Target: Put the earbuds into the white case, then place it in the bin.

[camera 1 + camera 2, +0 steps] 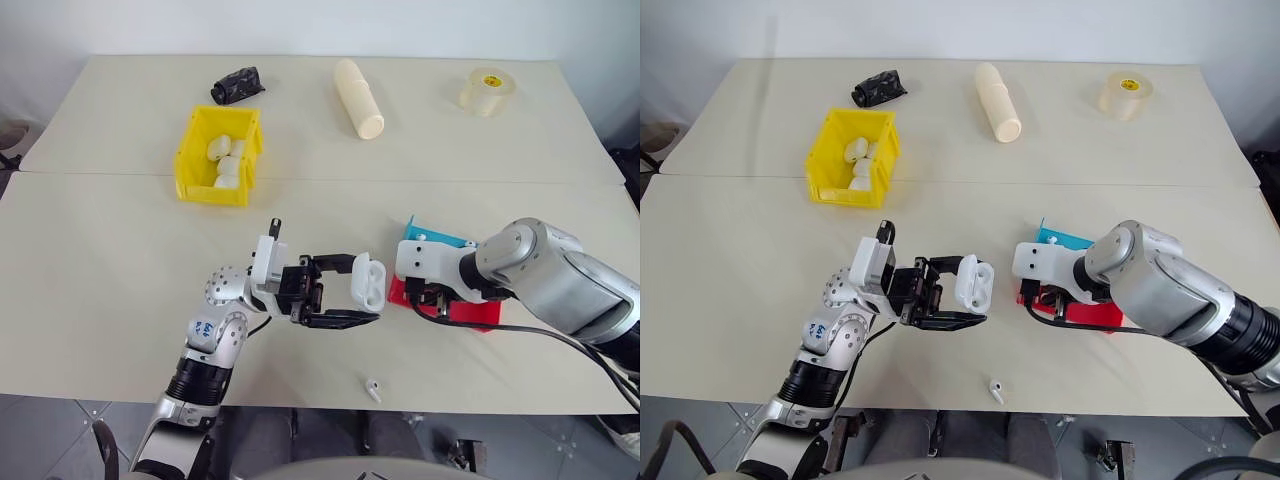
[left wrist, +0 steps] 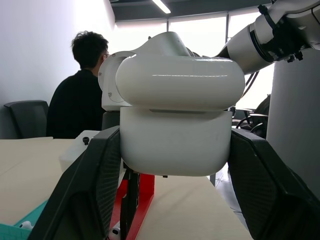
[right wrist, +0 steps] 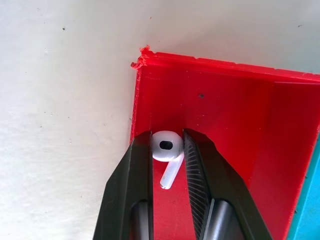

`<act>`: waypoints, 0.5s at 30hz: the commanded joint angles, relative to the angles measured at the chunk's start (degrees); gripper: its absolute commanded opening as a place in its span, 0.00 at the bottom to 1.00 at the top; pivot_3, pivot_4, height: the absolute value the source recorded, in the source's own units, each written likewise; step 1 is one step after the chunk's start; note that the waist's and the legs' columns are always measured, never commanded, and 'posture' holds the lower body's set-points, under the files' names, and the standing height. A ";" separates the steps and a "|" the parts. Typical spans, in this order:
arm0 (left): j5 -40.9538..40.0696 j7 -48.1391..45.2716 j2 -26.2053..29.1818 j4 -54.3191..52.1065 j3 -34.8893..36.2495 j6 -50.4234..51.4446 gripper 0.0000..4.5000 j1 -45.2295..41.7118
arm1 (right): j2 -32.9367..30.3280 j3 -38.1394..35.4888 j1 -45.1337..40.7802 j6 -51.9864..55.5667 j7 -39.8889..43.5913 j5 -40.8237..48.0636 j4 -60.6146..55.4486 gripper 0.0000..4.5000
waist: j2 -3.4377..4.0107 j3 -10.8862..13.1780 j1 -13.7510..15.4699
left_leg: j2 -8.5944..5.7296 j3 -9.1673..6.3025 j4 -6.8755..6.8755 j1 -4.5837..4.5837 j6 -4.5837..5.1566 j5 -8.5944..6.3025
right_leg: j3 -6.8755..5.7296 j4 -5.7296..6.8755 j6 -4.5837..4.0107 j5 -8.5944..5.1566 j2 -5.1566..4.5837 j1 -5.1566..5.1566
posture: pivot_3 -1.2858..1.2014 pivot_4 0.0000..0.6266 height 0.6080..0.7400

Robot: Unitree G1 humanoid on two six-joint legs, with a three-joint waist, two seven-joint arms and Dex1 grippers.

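Wrist views: right gripper (image 3: 167,150) angled down, pinching earbud (image 3: 166,146); left gripper (image 1: 362,290) level, clamping white case (image 1: 368,281).

The left gripper (image 1: 352,290) clamps the white case (image 1: 368,281) between its two black fingers, lid open. Just beyond it, the right gripper (image 1: 428,298) dips into the red tray (image 1: 478,313). An earbud (image 1: 373,389) lies below on the table (image 1: 100,260).
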 commanded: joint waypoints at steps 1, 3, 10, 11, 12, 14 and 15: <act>-0.75 -0.53 0.05 -1.02 0.52 -1.00 0.62 0.50 | -1.23 -2.10 1.16 0.71 -0.08 0.26 -2.20 0.11 | 0.00 0.00 0.02 | 0.00 0.00 0.00 0.00 0.00 0.00 | 0.00 0.00 0.00 0.00 0.00 0.00 | 0.52 0.24 1.00; -0.77 -0.74 0.04 -0.59 0.68 -1.14 0.62 0.41 | -3.28 -6.19 2.94 0.49 0.80 2.06 -3.93 0.11 | 0.00 0.00 0.05 | -0.01 0.00 0.00 0.00 0.00 0.00 | 0.00 0.00 0.00 0.00 0.00 0.00 | 0.52 0.24 1.00; -1.49 -2.43 0.63 1.12 1.64 -1.00 0.62 0.28 | -1.55 -31.25 16.25 -10.12 2.78 12.73 -5.19 0.11 | -0.02 0.01 0.19 | -0.02 0.00 -0.04 -0.02 0.01 -0.01 | -0.05 -0.04 0.01 0.00 -0.01 0.03 | 0.52 0.24 1.00; -1.56 -2.81 0.73 1.53 1.78 -0.97 0.62 0.17 | -0.08 -35.37 19.11 -12.62 3.60 14.95 -5.14 0.11 | -0.02 0.01 0.19 | 0.00 -0.01 -0.03 -0.02 0.01 0.00 | -0.07 -0.05 0.01 0.00 0.01 0.05 | 0.52 0.24 1.00; -1.59 -3.08 0.78 1.83 1.87 -0.98 0.62 0.06 | 0.85 -38.17 21.21 -14.51 4.13 16.49 -5.06 0.11 | -0.02 0.01 0.20 | 0.01 0.00 -0.04 -0.01 0.01 0.00 | -0.08 -0.06 0.01 0.00 0.04 0.06 | 0.52 0.24 1.00; -1.52 -3.52 0.67 2.97 2.05 -1.11 0.62 -0.55 | 3.00 -43.54 26.09 -17.71 4.22 18.74 -4.94 0.11 | -0.02 0.01 0.17 | 0.01 0.00 -0.03 -0.01 0.01 0.00 | -0.06 -0.02 0.01 0.01 0.04 0.06 | 0.52 0.24 1.00; -1.45 -3.69 0.58 3.54 2.13 -1.17 0.62 -0.89 | 4.75 -46.02 28.12 -19.34 4.24 20.49 -4.94 0.11 | -0.02 0.01 0.19 | 0.00 0.01 0.01 -0.01 0.01 0.00 | -0.06 0.02 0.01 0.01 0.03 0.06 | 0.52 0.24 1.00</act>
